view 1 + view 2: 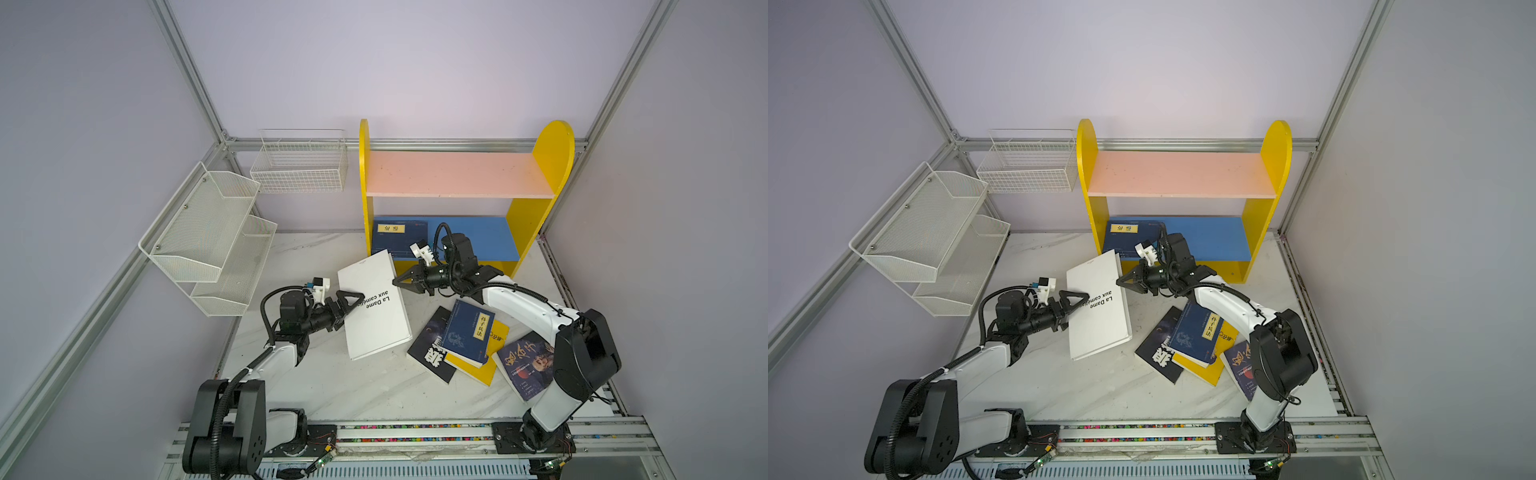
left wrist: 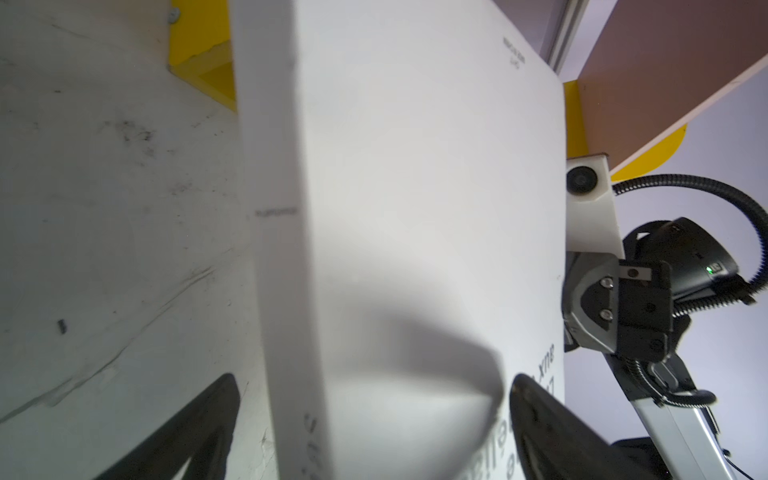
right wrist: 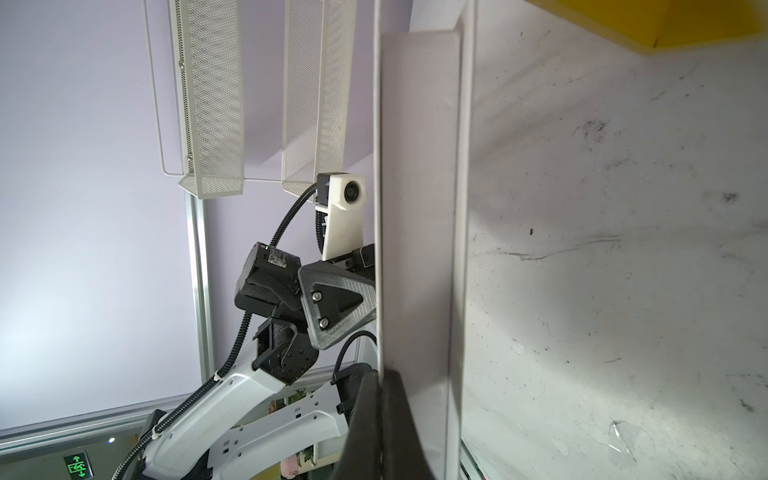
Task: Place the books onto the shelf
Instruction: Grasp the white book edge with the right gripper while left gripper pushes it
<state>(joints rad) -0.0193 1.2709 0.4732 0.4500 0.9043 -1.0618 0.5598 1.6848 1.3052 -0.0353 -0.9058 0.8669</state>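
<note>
Step in hand looks like taking hold of the white book [image 1: 376,316] — it is held tilted above the table [image 1: 332,386] just before the shelf [image 1: 550,166]. Your left fingers [image 1: 352,297] are spread wide astride its spine edge and grip nothing; your right fingers [image 1: 400,282] are shut, seemingly pinching the opposite long edge. One navy book [image 1: 397,239] lies on the blue lower board [image 1: 486,239]; next, I judge, close the left fingers on the spine while the right braces — then lift toward a board.
</note>
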